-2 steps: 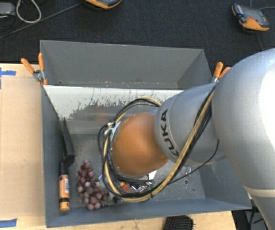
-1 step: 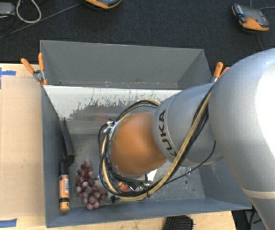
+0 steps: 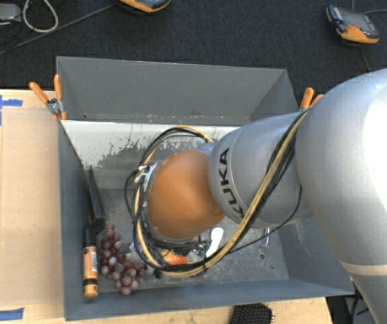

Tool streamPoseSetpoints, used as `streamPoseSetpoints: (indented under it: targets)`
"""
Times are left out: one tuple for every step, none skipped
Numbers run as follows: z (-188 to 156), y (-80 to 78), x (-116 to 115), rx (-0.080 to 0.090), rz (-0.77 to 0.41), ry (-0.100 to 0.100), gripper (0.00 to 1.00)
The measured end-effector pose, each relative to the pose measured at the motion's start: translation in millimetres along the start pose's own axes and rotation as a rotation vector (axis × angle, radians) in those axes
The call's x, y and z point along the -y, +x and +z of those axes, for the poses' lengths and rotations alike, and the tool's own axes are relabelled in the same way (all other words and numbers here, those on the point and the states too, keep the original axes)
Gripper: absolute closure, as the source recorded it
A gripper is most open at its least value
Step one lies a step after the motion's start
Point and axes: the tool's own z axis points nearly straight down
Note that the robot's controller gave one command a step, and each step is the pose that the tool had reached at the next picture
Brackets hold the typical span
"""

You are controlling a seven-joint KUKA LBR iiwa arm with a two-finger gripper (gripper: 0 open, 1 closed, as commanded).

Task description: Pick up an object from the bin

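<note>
My gripper (image 3: 179, 247) is low over the bin's front middle; only a dark part of its body shows under the arm's orange cover. Just below it, a small orange-red thing (image 3: 174, 258) peeks out on the bin floor. A white rounded object (image 3: 216, 237) lies at its right side, partly hidden by cables. To its left, a bunch of dark purple plastic grapes (image 3: 117, 260) rests in the front left corner, close to the gripper but apart from it.
A long black object and a separate orange-and-black cylinder lie along the left wall beside the grapes. A small metal piece (image 3: 264, 245) sits on the floor to the right. The arm covers the bin's middle and right.
</note>
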Motion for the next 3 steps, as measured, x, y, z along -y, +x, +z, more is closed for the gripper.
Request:
streamPoseSetpoints:
  targets:
    - [-1,2.2,-15,0.0,-0.022,0.001,1.0]
    - [0,-22.5,-14,0.0,-0.096,0.0,1.0]
    - [0,-34.1,-15,-0.007,-0.104,0.0,1.0]
